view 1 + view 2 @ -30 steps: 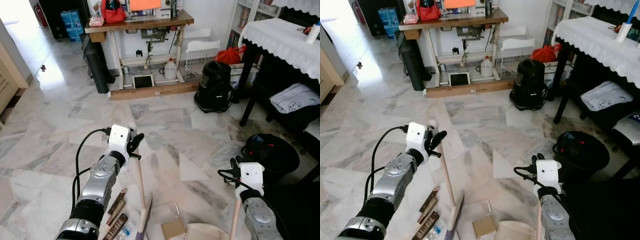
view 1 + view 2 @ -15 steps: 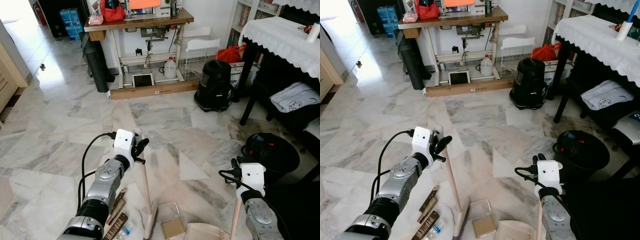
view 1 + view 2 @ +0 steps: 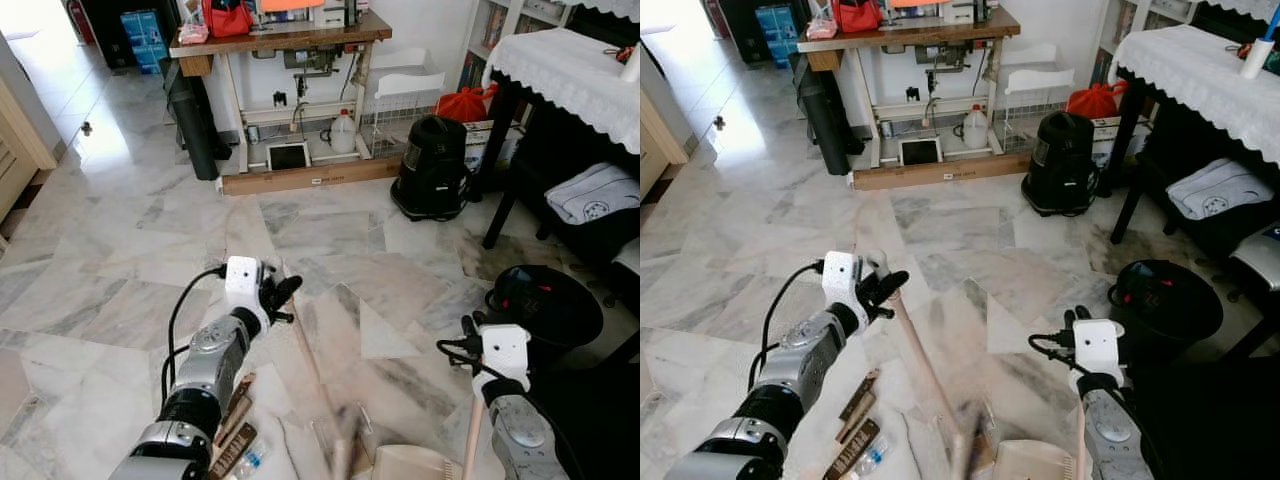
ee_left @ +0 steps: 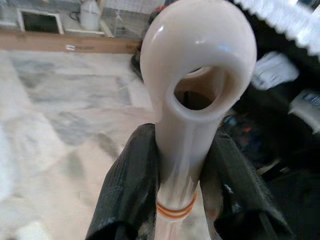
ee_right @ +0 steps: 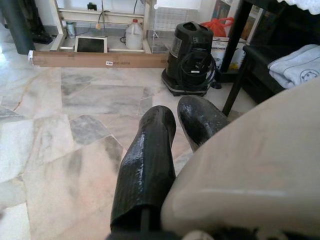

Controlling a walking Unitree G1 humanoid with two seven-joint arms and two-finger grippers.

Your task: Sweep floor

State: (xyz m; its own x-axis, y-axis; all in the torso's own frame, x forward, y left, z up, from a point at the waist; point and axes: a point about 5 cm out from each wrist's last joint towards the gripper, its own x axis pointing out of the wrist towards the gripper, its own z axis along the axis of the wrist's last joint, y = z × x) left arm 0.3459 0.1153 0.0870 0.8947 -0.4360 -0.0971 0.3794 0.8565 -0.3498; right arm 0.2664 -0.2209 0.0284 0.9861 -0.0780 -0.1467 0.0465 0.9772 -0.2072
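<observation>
Here, left gripper [image 4: 182,165] clamped on broom [image 3: 310,352] handle just under its looped tip; handle slanting down to blurred head beside dustpan [image 3: 405,464]. Right gripper [image 5: 172,135] pinched on dustpan handle, high over marble floor [image 3: 130,250].

- The left arm [image 3: 205,375] is built of rounded silver segments with black joint bands.
- A white boxy module [image 3: 241,278] sits at its wrist, and a black cable [image 3: 180,315] loops from it back along the arm.
- The left gripper [image 4: 181,190] has two matte black, textured fingers.
- The right arm [image 3: 517,432] is silver too, with a white wrist block [image 3: 503,347] and black wiring.
</observation>
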